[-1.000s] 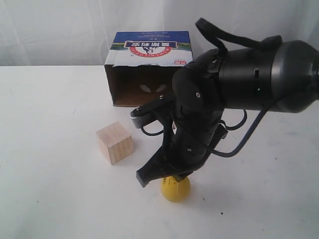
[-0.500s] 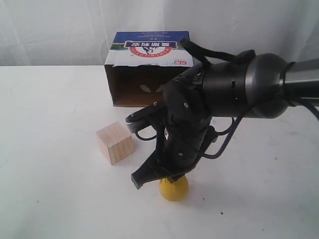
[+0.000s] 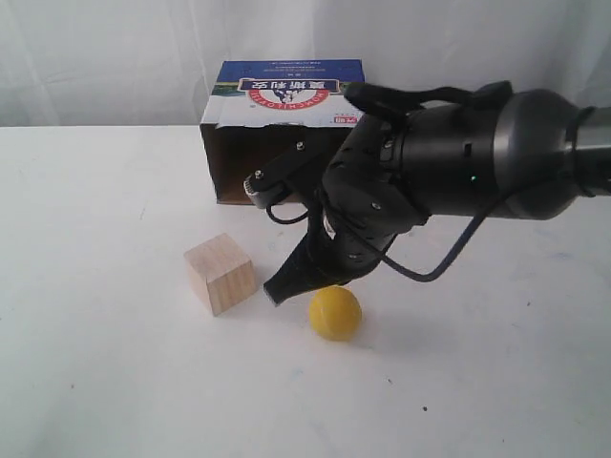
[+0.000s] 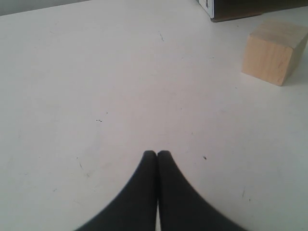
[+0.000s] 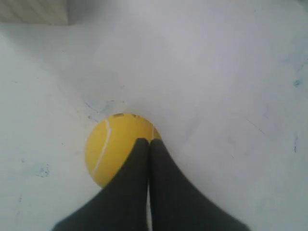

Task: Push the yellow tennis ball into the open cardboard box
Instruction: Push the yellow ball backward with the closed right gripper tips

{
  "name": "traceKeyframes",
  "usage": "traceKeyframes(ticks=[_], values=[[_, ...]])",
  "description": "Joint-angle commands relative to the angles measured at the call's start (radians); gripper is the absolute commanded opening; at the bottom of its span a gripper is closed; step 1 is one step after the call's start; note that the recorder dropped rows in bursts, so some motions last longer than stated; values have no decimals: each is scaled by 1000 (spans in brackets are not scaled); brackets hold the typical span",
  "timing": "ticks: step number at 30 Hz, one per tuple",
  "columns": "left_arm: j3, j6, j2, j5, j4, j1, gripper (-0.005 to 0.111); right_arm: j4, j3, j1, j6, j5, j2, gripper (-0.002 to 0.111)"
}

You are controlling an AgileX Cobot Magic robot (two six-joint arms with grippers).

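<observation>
The yellow tennis ball (image 3: 334, 313) lies on the white table, in front of the open cardboard box (image 3: 286, 105), whose dark opening faces the ball. My right gripper (image 3: 276, 292) is shut and empty, its tip just left of the ball and low over the table. In the right wrist view the shut fingertips (image 5: 148, 140) overlap the tennis ball (image 5: 115, 147); whether they touch it does not show. My left gripper (image 4: 157, 153) is shut with nothing in it, over bare table, and is out of the exterior view.
A pale wooden cube (image 3: 221, 274) stands left of the ball; the left wrist view shows this cube (image 4: 272, 57) and a corner of the box (image 4: 231, 7). The right arm's black body (image 3: 430, 172) hangs between ball and box opening.
The ball has rolled a little toward the box. The right arm has lifted and drawn back toward the box, and its tip still sits beside the ball.
</observation>
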Motion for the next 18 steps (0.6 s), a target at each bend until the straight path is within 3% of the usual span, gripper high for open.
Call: traceKeyframes(ticks=[1, 8, 18], values=[[3, 0, -4, 1, -7, -1, 0, -10, -4, -2, 18, 55, -40, 0], [3, 0, -4, 1, -7, -1, 0, -61, 0, -11, 25, -134, 59, 0], [3, 0, -4, 1, -7, -1, 0, -152, 0, -186, 172, -298, 135, 0]])
